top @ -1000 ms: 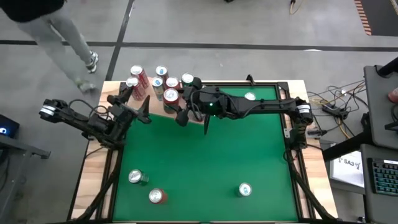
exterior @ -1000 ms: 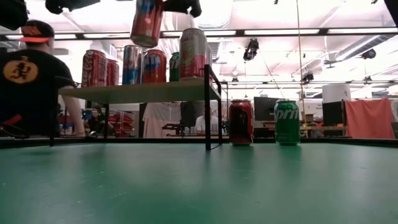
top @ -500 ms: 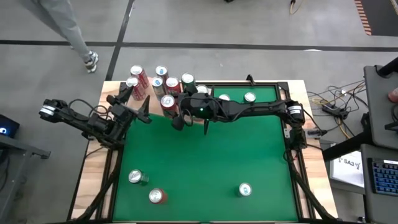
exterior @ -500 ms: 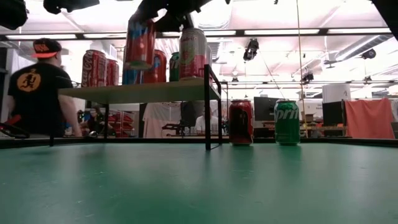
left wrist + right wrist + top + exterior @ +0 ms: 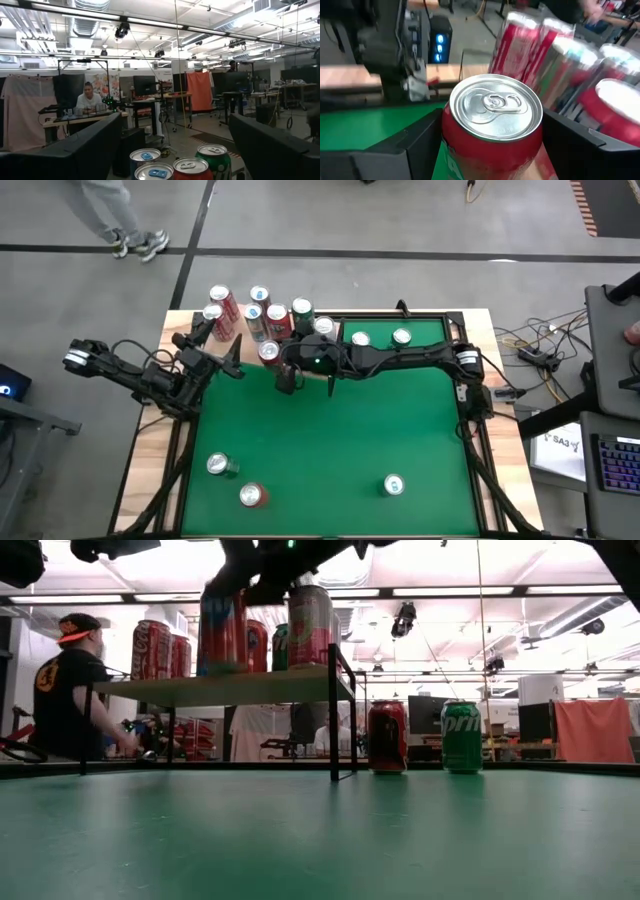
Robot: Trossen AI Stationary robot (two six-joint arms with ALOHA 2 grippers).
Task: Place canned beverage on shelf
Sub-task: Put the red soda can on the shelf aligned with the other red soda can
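Observation:
A red canned beverage (image 5: pixel 492 107) with a silver top stands upright between the fingers of my right gripper (image 5: pixel 274 360), which is shut on it. In the low view this can (image 5: pixel 222 635) is at the near front of the shelf (image 5: pixel 250 687), a pale board on dark legs, its base level with the board's top. Whether it rests there I cannot tell. Several more cans (image 5: pixel 255 310) stand on the shelf behind it. My left gripper (image 5: pixel 215 358) waits open at the table's left edge, pointing at the shelf's cans (image 5: pixel 190 167). My right gripper pinches the red can by its side wall (image 5: pixel 451 145), below the rim, one finger on each side. The fingers reach in about level from the table's right. The can is upright, its base down at the shelf board; the low view does not show whether it touches.
On the green table, a red can (image 5: pixel 387 737) and a green can (image 5: pixel 461 737) stand to the right of the shelf's dark end panel (image 5: pixel 333 710). Three more cans (image 5: pixel 218 465), (image 5: pixel 252 496), (image 5: pixel 393 484) are near the front edge. A person (image 5: pixel 70 690) sits beyond the table.
My right gripper has come down and toward the table's left with the red can. The can hung tilted well above the shelf a second ago; now it stands upright with its base at the board's level, in front of the other cans.

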